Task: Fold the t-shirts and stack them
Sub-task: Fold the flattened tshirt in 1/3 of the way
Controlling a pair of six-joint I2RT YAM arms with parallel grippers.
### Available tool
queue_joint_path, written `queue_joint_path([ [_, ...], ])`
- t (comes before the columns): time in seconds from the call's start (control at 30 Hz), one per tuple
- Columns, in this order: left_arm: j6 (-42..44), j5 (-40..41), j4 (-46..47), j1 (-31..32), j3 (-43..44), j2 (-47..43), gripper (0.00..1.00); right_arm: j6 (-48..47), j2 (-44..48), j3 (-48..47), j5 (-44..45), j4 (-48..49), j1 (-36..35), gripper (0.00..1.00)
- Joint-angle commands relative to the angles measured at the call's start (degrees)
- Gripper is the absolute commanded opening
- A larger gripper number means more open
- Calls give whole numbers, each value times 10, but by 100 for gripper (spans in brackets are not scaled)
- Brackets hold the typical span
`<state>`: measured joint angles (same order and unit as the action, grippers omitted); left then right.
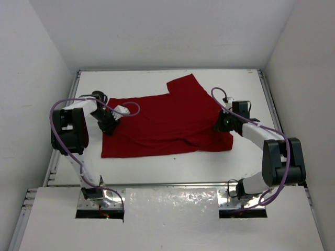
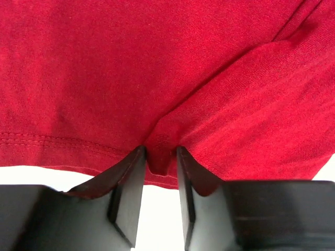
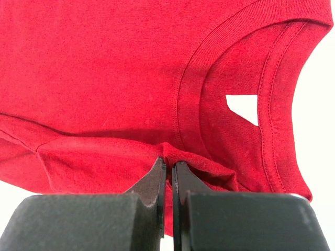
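A dark red t-shirt (image 1: 167, 123) lies spread on the white table (image 1: 157, 170), with one sleeve sticking out toward the back. My left gripper (image 1: 112, 124) is at the shirt's left hem. In the left wrist view its jaws (image 2: 159, 152) stand a little apart, and a puckered fold of the hem (image 2: 157, 157) bulges between the tips. My right gripper (image 1: 223, 123) is at the shirt's right end by the collar. In the right wrist view it (image 3: 168, 164) is shut on a ridge of cloth (image 3: 104, 63) just beside the neck opening (image 3: 241, 107).
White walls enclose the table on three sides. Raised metal rails (image 1: 269, 99) run along its left and right edges. A white panel (image 1: 172, 206) sits between the arm bases at the near edge. Purple cables (image 1: 57, 112) loop off both arms.
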<state>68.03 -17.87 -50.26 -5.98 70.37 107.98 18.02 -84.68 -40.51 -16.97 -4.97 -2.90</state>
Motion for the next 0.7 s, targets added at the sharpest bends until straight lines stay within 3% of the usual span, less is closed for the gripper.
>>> queue_joint_path([
  [0.0, -1, -18, -12, 1, -3, -16, 27, 1, 15, 3, 1, 21, -3, 0],
  [0.07, -8, -15, -5, 1, -8, -15, 22, 1, 15, 2, 3, 21, -3, 0],
  [0.2, -24, -15, 1, 1, -2, -26, 0, 2, 15, -1, 4, 21, -3, 0],
  [0.47, -105, -12, -48, -16, 36, -49, 0, 3, 65, 15, 21, 68, -3, 0],
  [0.67, -129, 9, -38, -33, -20, -83, 0, -9, 58, 10, 31, 51, 10, 0],
])
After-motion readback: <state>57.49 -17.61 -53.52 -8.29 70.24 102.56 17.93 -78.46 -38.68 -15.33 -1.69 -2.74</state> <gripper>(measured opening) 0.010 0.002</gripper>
